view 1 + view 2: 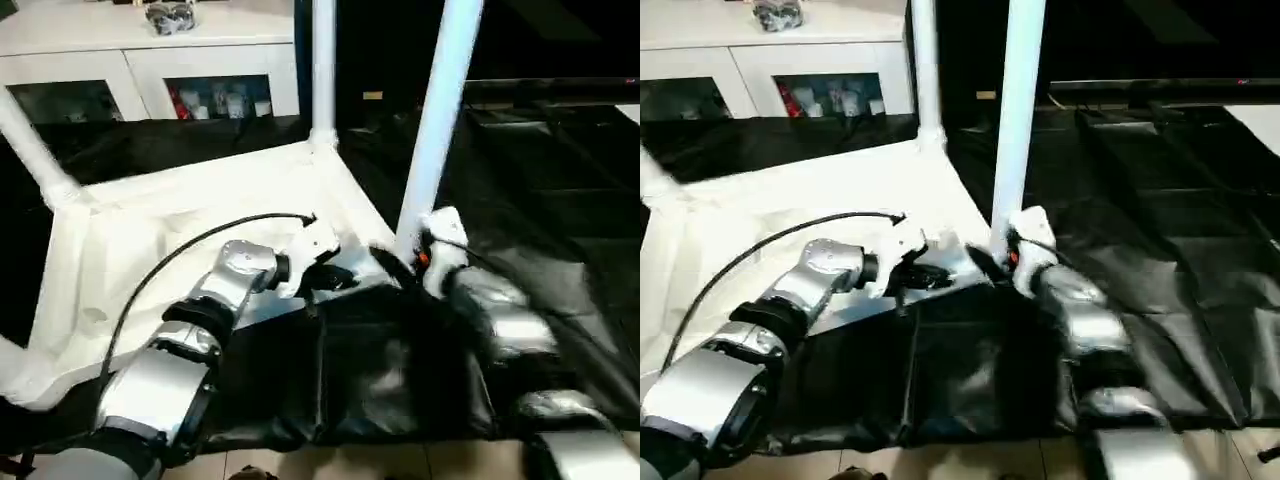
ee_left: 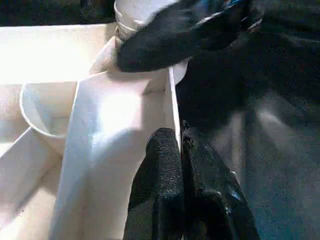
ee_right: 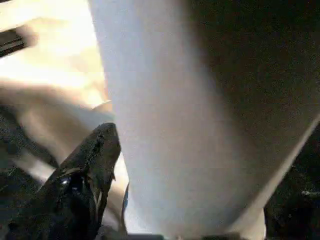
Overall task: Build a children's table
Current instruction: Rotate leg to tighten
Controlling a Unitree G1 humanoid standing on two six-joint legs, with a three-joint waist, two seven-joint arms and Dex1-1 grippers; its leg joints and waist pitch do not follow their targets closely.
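The white tabletop (image 1: 200,230) lies upside down on black cloth, ribs up. A white leg (image 1: 323,70) stands in its far corner socket, and another leg (image 1: 35,150) leans out at the left. At the near right corner a third leg (image 1: 440,110) stands slightly tilted. My right gripper (image 1: 405,255) is half open at its base, one black finger (image 3: 85,180) lying against the tube. My left gripper (image 1: 335,278) is shut on the tabletop's near rim (image 2: 172,110) just beside that corner, a finger (image 2: 157,190) on each side of the wall.
A white cabinet (image 1: 150,60) with glass doors stands behind the table. Black cloth (image 1: 560,200) covers the surface to the right and front. A black cable (image 1: 180,250) arcs over my left forearm. A strip of pale floor (image 1: 400,460) shows at the front.
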